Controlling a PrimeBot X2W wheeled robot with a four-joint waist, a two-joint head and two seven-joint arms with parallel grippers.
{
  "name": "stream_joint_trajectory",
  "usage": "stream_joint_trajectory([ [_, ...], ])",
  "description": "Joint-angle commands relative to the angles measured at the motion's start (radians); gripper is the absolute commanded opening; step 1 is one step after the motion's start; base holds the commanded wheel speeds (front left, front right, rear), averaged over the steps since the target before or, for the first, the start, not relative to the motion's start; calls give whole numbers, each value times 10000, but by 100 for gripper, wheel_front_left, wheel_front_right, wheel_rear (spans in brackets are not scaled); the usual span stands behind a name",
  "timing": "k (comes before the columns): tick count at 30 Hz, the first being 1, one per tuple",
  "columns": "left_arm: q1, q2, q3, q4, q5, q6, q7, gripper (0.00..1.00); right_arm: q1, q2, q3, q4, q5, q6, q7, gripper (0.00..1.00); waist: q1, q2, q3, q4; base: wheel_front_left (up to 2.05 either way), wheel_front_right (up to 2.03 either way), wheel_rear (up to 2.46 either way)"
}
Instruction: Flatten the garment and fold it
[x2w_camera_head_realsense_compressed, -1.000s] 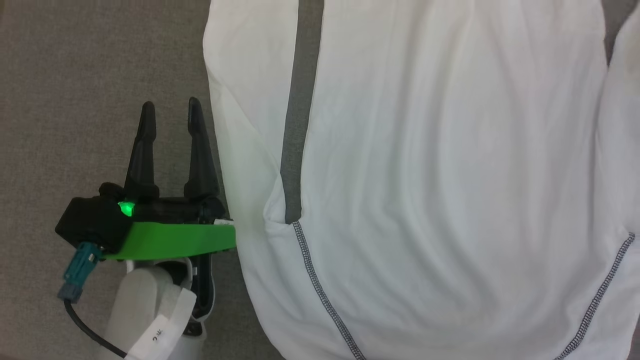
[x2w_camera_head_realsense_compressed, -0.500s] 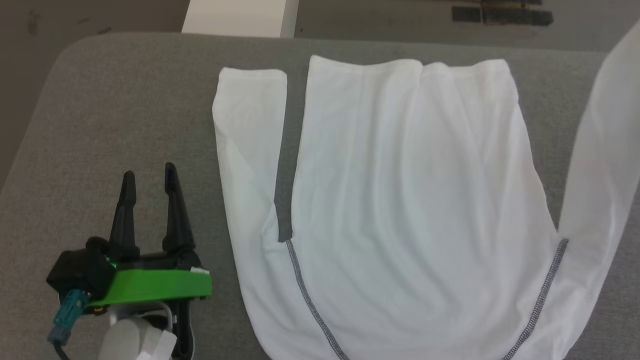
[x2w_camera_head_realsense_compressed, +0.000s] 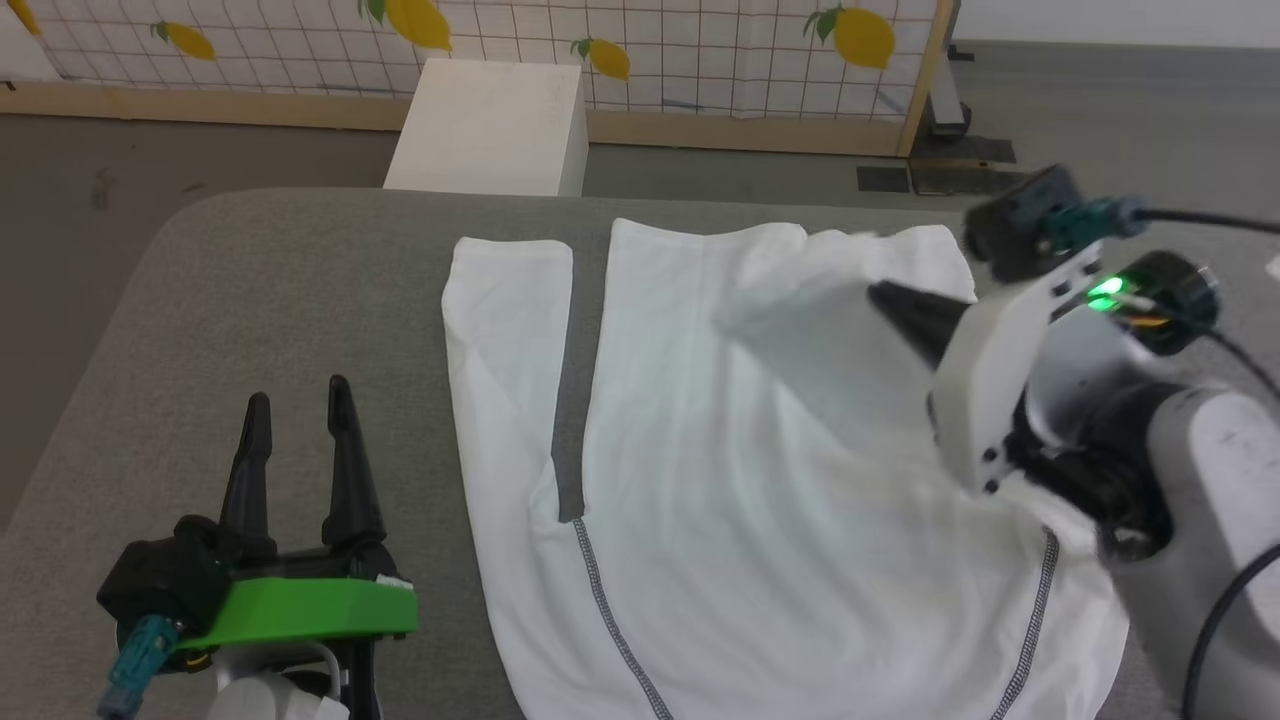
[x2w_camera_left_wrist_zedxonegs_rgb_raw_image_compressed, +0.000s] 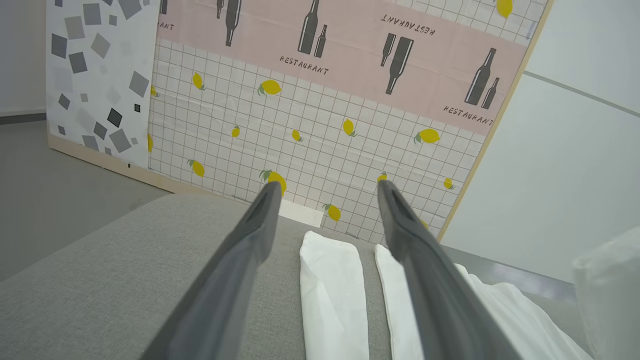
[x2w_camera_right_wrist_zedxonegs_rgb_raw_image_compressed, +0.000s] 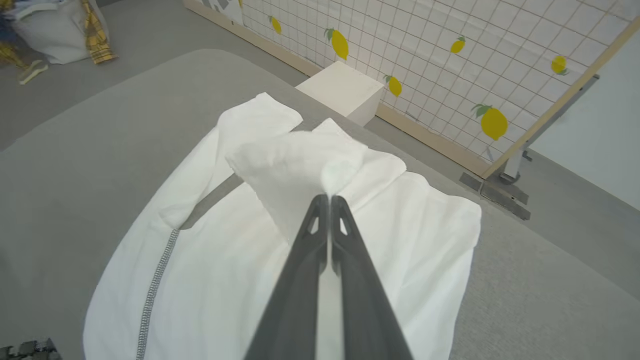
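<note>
- The left tool (x2w_camera_head_realsense_compressed: 298, 392), two long dark fingers on a black and green mount, sits at the lower left of the head view. Its fingers are spread apart and hold nothing, above bare grey fabric-covered desk (x2w_camera_head_realsense_compressed: 250, 280).
- The left wrist view looks between those spread fingers of the left tool (x2w_camera_left_wrist_zedxonegs_rgb_raw_image_compressed: 327, 184). It shows lettering and bottle prints high on the lemon-patterned grid screen (x2w_camera_left_wrist_zedxonegs_rgb_raw_image_compressed: 350, 100), which the head view cuts off.
- The white thin-fabric garment with dark grey stitched seams (x2w_camera_head_realsense_compressed: 780, 480) lies spread over the middle of the desk. One sleeve forms a strip on its left, with a narrow gap of grey between sleeve and body.
- The bottom edge of the head view cuts off the garment's near end.
- A white rigid box (x2w_camera_head_realsense_compressed: 490, 125) stands beyond the desk's far edge, in front of the screen (x2w_camera_head_realsense_compressed: 700, 60).
- The right tool (x2w_camera_head_realsense_compressed: 880, 292), at the right of the head view, points left over the garment. The cloth at its tips is blurred there, and the pale forearm hides the garment's right side.
- The right wrist view makes it plain: the right tool (x2w_camera_right_wrist_zedxonegs_rgb_raw_image_compressed: 330, 197) has its fingers pressed together on a raised fold of the garment (x2w_camera_right_wrist_zedxonegs_rgb_raw_image_compressed: 240, 260).
- That view also shows a pale bag with yellow checked cloth (x2w_camera_right_wrist_zedxonegs_rgb_raw_image_compressed: 65, 30) on the floor at upper left.
</note>
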Motion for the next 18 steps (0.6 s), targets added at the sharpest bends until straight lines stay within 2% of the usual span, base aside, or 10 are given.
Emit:
stream_joint_trajectory([
  [1, 141, -18, -4, 5, 10, -46, -38, 100, 259, 281, 245, 139, 241, -17, -129, 0, 1, 90, -120, 137, 0, 0, 0],
  [8, 211, -18, -80, 106, -73, -37, -38, 100, 738, 1408, 1574, 1241, 592, -17, -750, 0, 1, 90, -124, 325, 0, 0, 0],
  [9, 207, -19, -146, 125, -130, -23, -38, 100, 914, 1887, 2163, 1897, 581, -17, -1049, 0, 1, 90, -29, 432, 0, 0, 0],
  [18, 94, -19, -245, 184, -273, 37, -38, 100, 1430, 2410, 3640, 3724, 536, -17, -1528, 0, 1, 90, 302, 618, 0, 0, 0],
])
